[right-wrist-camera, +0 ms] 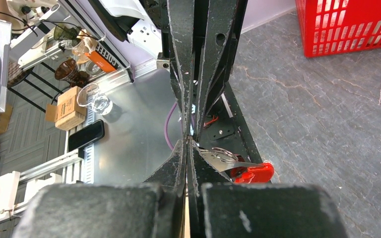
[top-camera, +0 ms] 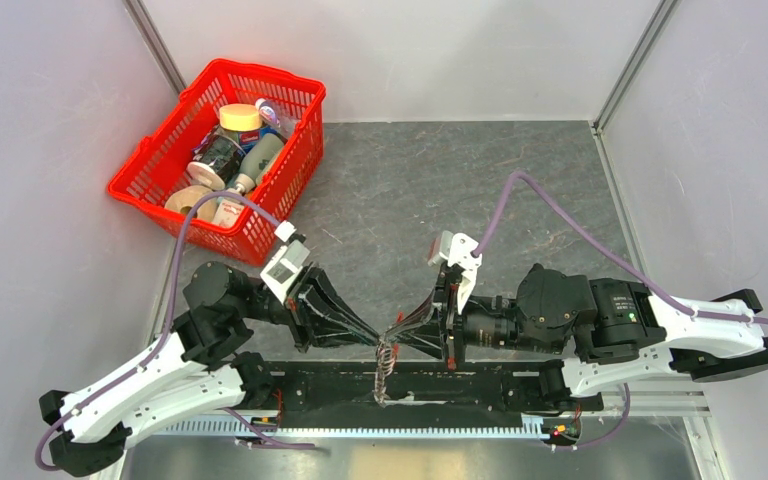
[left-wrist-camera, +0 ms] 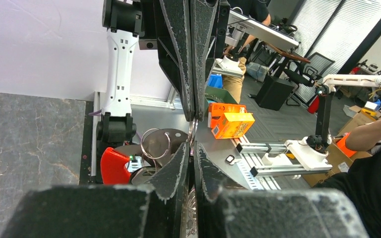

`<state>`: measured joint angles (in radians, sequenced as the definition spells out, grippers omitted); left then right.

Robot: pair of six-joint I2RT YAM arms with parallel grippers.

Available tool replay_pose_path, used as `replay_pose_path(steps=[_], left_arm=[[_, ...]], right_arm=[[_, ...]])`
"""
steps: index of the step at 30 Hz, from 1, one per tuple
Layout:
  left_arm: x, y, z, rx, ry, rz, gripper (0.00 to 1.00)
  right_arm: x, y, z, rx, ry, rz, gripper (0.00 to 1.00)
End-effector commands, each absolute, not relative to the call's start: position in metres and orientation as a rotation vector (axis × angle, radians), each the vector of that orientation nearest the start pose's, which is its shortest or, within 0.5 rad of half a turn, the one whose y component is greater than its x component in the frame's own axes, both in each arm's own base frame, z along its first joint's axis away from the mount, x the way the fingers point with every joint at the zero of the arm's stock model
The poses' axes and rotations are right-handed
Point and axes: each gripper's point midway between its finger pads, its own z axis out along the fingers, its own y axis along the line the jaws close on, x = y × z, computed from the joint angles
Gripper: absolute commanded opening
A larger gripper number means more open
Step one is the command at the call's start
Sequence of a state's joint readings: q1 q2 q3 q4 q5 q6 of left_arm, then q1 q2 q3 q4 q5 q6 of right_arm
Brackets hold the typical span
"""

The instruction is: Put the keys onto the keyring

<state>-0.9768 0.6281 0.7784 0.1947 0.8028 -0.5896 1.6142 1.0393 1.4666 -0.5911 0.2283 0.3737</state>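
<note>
The left gripper and the right gripper are meeting tip to tip over the table's near edge. Both have their fingers pressed together, seemingly pinching the long silvery coiled-chain keyring, which is dangling beneath them with its curved red tag. The tiny black-headed silver keys are not showing clearly, so threading looks unfinished.

Basket sits far-left on bench, w/ jars & bottles inside it. L gripper & R gripper meet tip to tip at near-centre, well apart from basket, just beyond the arm bases. Keyring hangs betw. them, below the tips, over bench's near edge. Its tag sits near the tips, rings right beside it.
</note>
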Motion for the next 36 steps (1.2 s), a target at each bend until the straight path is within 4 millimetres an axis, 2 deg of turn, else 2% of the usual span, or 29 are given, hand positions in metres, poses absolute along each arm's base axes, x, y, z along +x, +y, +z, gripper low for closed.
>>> replay_pose_path(steps=[1, 5, 13, 19, 29, 36], left_arm=[[-0.001, -0.26, 0.397, 1.084, 1.135, -1.799, 0.1], [-0.002, -0.259, 0.398, 1.089, 1.13, -1.802, 0.02], [-0.004, -0.256, 0.4, 1.084, 1.114, -1.799, 0.02], [-0.005, -0.253, 0.402, 1.073, 1.105, -1.796, 0.02], [-0.007, -0.248, 0.406, 1.058, 1.082, -1.796, 0.02], [-0.007, -0.248, 0.407, 1.053, 1.084, -1.799, 0.02]], right_arm=[[0.017, 0.321, 0.448, -0.863, 1.569, 1.283, 0.0], [0.018, 0.321, 0.452, -0.845, 1.556, 1.293, 0.0], [0.017, 0.325, 0.457, -0.831, 1.52, 1.317, 0.0], [0.015, 0.33, 0.452, -0.825, 1.488, 1.341, 0.0], [0.017, 0.327, 0.443, -0.734, 1.381, 1.416, 0.0], [0.016, 0.326, 0.446, -0.717, 1.356, 1.434, 0.0]])
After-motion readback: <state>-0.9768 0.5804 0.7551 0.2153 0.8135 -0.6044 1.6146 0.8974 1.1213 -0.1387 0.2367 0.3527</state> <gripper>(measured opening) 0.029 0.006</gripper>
